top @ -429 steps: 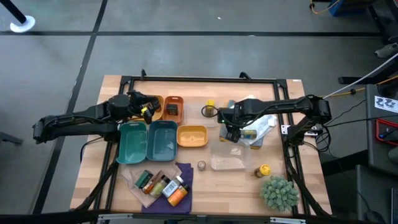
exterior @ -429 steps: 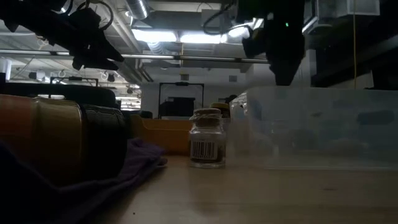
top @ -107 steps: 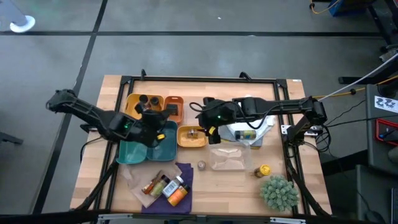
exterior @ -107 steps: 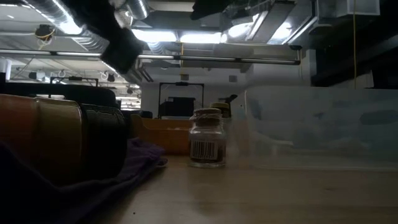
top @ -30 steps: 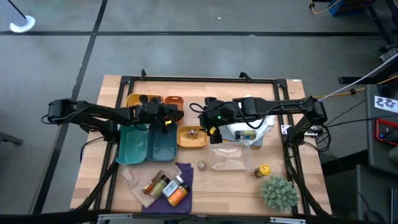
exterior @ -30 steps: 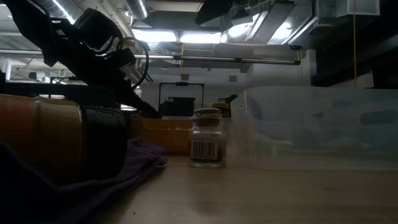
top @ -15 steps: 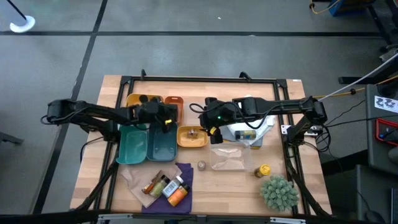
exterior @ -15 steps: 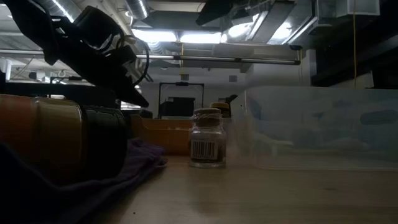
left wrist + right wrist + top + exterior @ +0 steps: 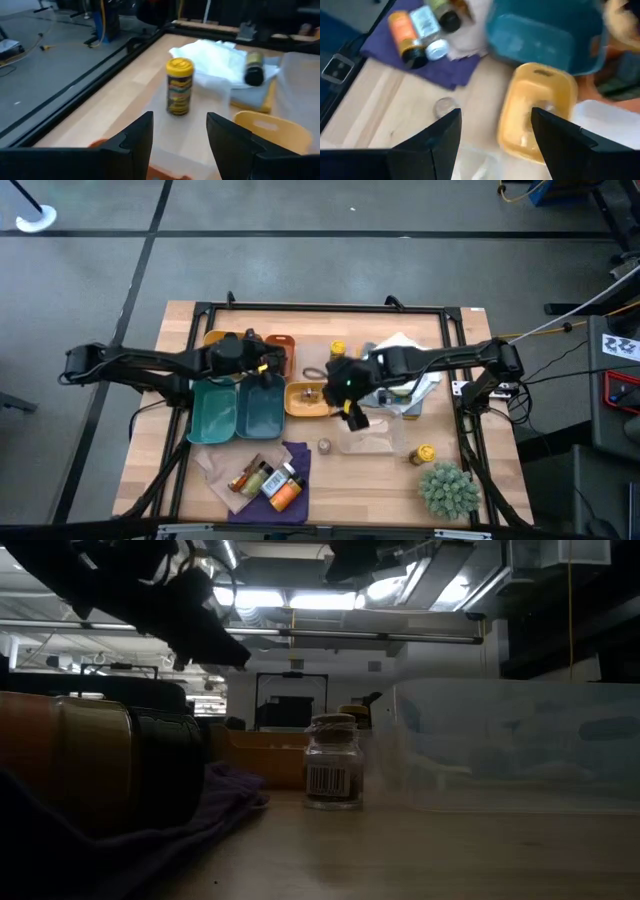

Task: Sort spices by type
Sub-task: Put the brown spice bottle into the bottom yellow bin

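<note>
Low view blocks much: big blurred jar (image 9: 100,755) on purple cloth (image 9: 225,790) fills the near side, arms only dark shapes overhead, trays mostly hidden behind. Only one small barcoded jar (image 9: 333,762) stands clear on the wood.

Left wrist view shows left gripper (image 9: 179,137) with fingers apart and nothing between them, held above the orange tray's edge, facing a yellow-capped spice bottle (image 9: 179,86) standing upright, a dark-capped bottle (image 9: 253,67) lying on white paper (image 9: 212,57) beyond.

Right wrist view, blurred, shows right gripper (image 9: 492,132) likewise spread and empty, over the yellow tray (image 9: 537,110), something small inside hard to make out.

High view alone gives the layout: left gripper (image 9: 268,366) by the orange trays (image 9: 279,350), right gripper (image 9: 348,406) beside the yellow tray (image 9: 308,398), spice bottles (image 9: 266,479) clustered on the cloth, one yellow-capped jar (image 9: 425,453) near the green plant (image 9: 448,488).
</note>
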